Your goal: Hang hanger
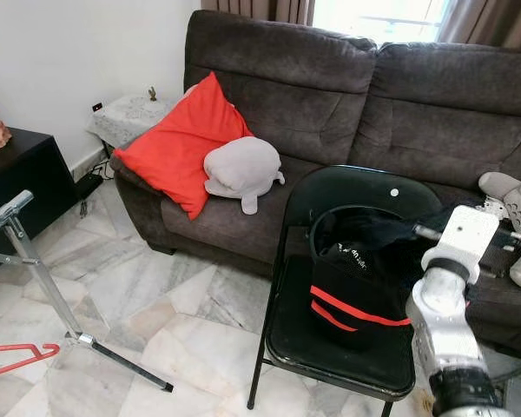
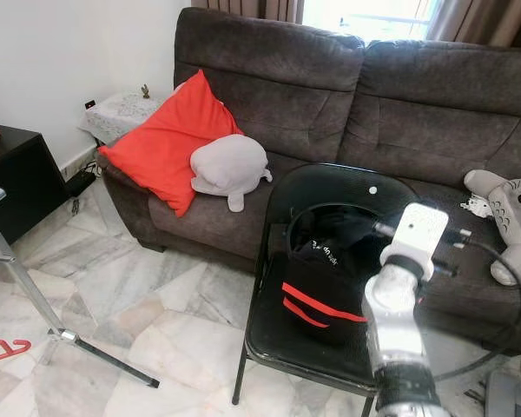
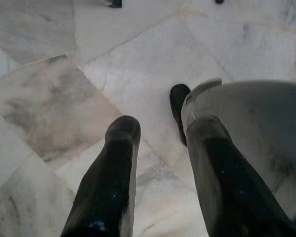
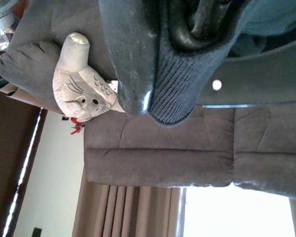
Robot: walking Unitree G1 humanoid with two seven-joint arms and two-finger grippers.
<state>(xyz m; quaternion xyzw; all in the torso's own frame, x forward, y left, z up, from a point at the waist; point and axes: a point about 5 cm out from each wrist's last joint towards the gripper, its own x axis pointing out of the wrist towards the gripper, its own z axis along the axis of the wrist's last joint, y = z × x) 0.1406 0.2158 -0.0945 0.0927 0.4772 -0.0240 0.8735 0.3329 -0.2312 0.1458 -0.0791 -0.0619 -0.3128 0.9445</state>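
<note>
Marble-floored lounge | right gripper (image 4: 153, 74) pinches dark garment (image 1: 365, 261) on black chair (image 1: 347, 347) | left gripper (image 3: 160, 168) spread, idle | risk: knit slipping free when lifted

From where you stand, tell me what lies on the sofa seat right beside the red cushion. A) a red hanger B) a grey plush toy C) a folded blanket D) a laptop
B: a grey plush toy rests against the red cushion on the sofa, while the red hanger is above the floor near the rack leg.
</note>
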